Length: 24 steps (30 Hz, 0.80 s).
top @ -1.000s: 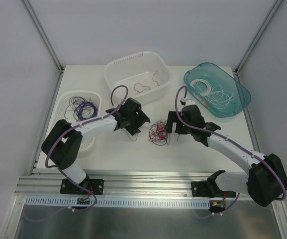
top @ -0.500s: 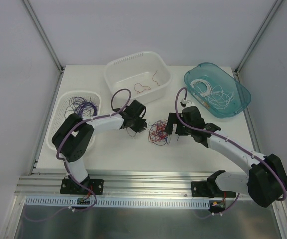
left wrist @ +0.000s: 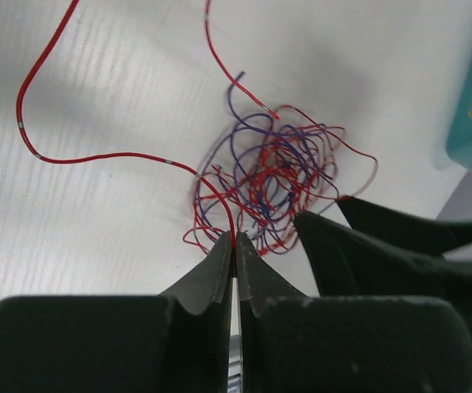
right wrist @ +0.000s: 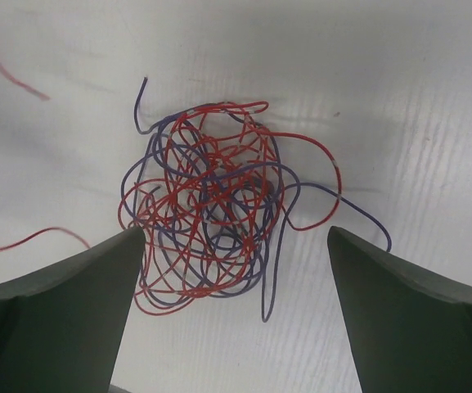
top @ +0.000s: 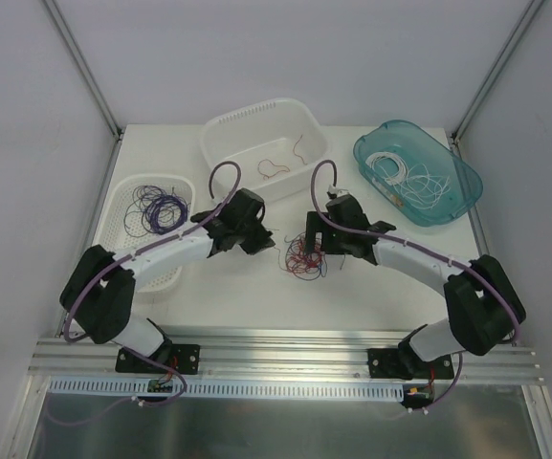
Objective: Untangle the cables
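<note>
1. Your left gripper (left wrist: 234,246) pinches one red wire (left wrist: 96,157) that runs out of the tangle (right wrist: 211,221) on the table (top: 390,287).
2. Your right gripper (right wrist: 236,233) hangs spread wide above that tangle.
3. Pull now and the knot may drag along or tighten — nothing pins it.

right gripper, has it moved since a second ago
Yes. In the top view the right gripper has shifted left, away from the teal tub, and is over the red and purple tangle.

Left pincer (left wrist: 234,246) and right pincer (right wrist: 231,246) hem the cables (top: 302,256); near table (top: 285,304) open
</note>
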### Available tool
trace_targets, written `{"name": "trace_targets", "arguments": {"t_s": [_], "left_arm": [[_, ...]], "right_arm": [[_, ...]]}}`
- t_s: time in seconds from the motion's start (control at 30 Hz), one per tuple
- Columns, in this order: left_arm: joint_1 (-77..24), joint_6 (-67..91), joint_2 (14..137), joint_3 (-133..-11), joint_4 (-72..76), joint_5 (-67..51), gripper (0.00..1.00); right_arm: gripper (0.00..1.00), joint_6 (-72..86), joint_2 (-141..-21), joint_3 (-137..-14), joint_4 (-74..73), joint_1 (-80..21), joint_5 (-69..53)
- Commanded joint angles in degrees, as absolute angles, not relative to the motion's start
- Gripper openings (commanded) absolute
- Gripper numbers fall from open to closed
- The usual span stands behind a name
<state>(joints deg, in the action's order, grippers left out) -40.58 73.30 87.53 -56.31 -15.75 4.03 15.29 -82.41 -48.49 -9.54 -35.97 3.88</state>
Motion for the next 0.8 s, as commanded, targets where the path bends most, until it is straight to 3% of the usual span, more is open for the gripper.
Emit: {"name": "trace_targets", "arguments": {"t_s": [0.0, 0.27, 0.37, 0.47, 0.77], "left_arm": [[-41.0, 62.9, 80.7, -56.2, -16.7, 1.8, 0.00], [-40.9, 45.8, 66.6, -61.4, -19.3, 5.6, 0.00], [-40.1, 40.6, 63.3, -65.2, -21.4, 7.2, 0.00], [-38.2, 36.7, 61.6, -69.5, -23.8, 7.4, 0.00], [-30.4, 25.3, 63.6, -88.0, -32.9, 7.5, 0.00]], "right_arm": [[0.98, 18.8, -86.3, -51.9, -9.8, -36.8, 6.1], [0.85, 20.1, -92.5, -52.1, -14.8, -36.6, 14.5], [0.69, 20.2, -92.2, -50.5, -17.3, -34.7, 16.5], [0.61, 20.0, -91.1, -49.0, -18.8, -31.5, 18.2], [0.59, 18.0, -82.0, -43.0, -24.0, -18.6, 19.4]]}}
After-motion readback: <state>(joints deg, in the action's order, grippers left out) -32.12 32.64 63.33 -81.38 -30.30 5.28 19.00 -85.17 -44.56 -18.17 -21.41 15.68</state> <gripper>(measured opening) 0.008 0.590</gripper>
